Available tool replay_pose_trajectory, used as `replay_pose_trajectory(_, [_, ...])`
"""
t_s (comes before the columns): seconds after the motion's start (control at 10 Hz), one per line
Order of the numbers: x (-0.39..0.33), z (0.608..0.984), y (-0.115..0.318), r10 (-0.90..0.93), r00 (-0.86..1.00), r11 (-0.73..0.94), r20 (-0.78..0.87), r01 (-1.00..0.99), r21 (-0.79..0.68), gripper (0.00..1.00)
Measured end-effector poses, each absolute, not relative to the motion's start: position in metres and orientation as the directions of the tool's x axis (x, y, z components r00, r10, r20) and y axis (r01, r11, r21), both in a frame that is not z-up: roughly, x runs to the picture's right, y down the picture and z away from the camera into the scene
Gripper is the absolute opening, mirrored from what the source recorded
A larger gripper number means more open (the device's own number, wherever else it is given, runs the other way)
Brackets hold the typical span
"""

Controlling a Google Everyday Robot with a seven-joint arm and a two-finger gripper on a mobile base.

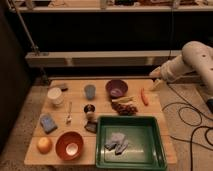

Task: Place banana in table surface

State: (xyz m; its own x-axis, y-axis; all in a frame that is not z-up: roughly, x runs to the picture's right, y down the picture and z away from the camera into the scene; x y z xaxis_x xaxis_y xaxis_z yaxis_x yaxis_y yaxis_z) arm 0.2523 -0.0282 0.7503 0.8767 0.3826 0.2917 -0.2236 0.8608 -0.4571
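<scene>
The banana (123,99), slim and pale yellow, lies on the table surface (80,107) just in front of the purple bowl (116,88) and behind a dark grape cluster (125,108). My gripper (156,83) hangs at the end of the white arm (192,60) over the table's far right corner. It is to the right of the banana, apart from it and open, with nothing between its fingers. A short orange-red stick (144,96) lies between the gripper and the banana.
A green tray (103,145) holding a grey-blue cloth (116,142) fills the front right. Left of it sit an orange bowl (69,145), a round orange fruit (44,145), a blue sponge (48,123), a spoon (69,114), a white cup (55,95) and a blue cup (90,91). Cables (192,122) cross the floor at right.
</scene>
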Motion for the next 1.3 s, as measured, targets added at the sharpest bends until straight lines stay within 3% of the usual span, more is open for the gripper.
replay_pose_trajectory(0.6, [0.163,0.807,0.025,0.38,0.853,0.841,0.357,-0.159,-0.517,0.65])
replay_pose_trajectory(1.0, [0.177,0.867,0.019,0.407,0.864,0.831,0.298,-0.215,-0.513,0.65])
replay_pose_trajectory(1.3, [0.193,0.885,0.007,0.426,0.862,0.828,0.275,-0.249,-0.502,0.65])
